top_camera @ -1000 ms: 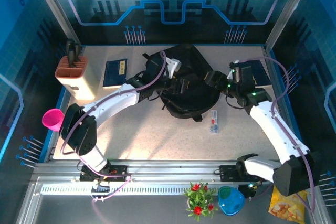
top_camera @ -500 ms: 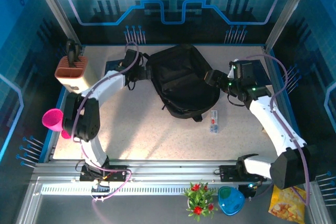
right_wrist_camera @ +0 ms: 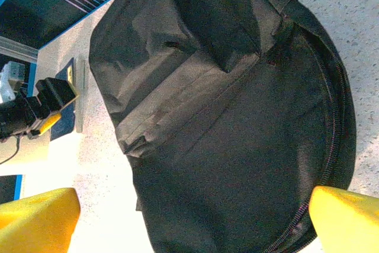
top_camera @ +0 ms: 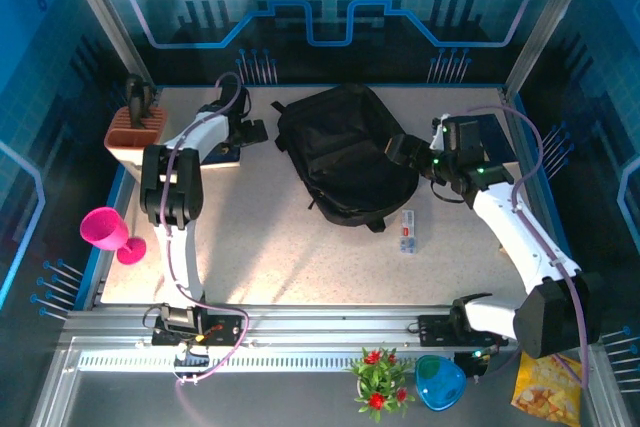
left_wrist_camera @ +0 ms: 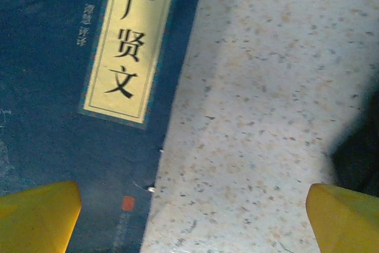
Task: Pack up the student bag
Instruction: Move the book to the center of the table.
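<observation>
Reading the overhead view as a clock face: nearest the arm bases, a small white packet point(top_camera: 407, 231) lies loose at about 5 o'clock off the bag, and a pink goblet point(top_camera: 105, 229) stands way out at 8 o'clock by the table's left edge. Mid table toward 12, the student bag point(top_camera: 345, 157) lies flat. I can't spot an opening in it, so I'd guess nothing's packed yet. The right gripper point(right_wrist_camera: 189, 223) hangs over the bag's 3 o'clock side with fingers spread wide and the zip seam curving past one tip, probably lined up to pinch fabric or steady the bag. Further back at 10 o'clock, the left gripper point(left_wrist_camera: 189, 223) hovers with fingers wide apart, one tip over a blue book point(left_wrist_camera: 89, 87) and the other over bare table point(left_wrist_camera: 266, 87). It looks set to straddle the book's edge for a pickup. A knife block point(top_camera: 135, 137) sits far left, out of the way
</observation>
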Tool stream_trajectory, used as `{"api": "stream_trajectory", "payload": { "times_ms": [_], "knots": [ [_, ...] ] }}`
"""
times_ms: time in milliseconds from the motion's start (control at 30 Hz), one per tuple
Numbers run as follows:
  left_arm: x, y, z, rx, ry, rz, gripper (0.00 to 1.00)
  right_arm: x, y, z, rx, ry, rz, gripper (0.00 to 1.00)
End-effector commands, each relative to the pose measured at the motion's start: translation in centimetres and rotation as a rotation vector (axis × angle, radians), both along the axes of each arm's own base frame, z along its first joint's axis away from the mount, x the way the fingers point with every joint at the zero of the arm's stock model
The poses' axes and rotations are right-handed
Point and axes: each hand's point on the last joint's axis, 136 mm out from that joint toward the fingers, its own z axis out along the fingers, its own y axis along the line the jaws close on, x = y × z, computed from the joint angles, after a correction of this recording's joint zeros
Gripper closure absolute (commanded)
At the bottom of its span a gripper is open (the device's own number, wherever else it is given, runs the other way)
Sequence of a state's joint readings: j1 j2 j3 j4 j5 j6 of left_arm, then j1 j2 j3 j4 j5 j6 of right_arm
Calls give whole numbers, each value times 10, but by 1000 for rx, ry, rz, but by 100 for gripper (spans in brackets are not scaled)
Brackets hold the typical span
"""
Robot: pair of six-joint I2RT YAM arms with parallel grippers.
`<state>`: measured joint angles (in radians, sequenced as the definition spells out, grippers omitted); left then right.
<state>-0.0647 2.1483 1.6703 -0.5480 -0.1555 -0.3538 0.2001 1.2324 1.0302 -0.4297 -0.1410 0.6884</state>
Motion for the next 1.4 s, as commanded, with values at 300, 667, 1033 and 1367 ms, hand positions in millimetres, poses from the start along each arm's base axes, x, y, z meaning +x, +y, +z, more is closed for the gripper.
{"api": "stream_trajectory", "payload": {
  "times_ms": [300, 667, 1033, 1367],
  "knots": [
    [-37, -16, -46, -100, 211, -22, 4, -2, 4, -4, 26, 7, 11, 0],
    [-120, -66, -33, -304, 292, 36, 6, 2, 7, -7, 35, 12, 10, 0],
    [-245, -142, -48, -402, 383, 37, 6, -1, 50, -15, 14, 35, 115, 2],
    [-226, -167, 26, -459, 212, -173, 1, -22, 144, -29, -95, 72, 304, 12]
  ]
}}
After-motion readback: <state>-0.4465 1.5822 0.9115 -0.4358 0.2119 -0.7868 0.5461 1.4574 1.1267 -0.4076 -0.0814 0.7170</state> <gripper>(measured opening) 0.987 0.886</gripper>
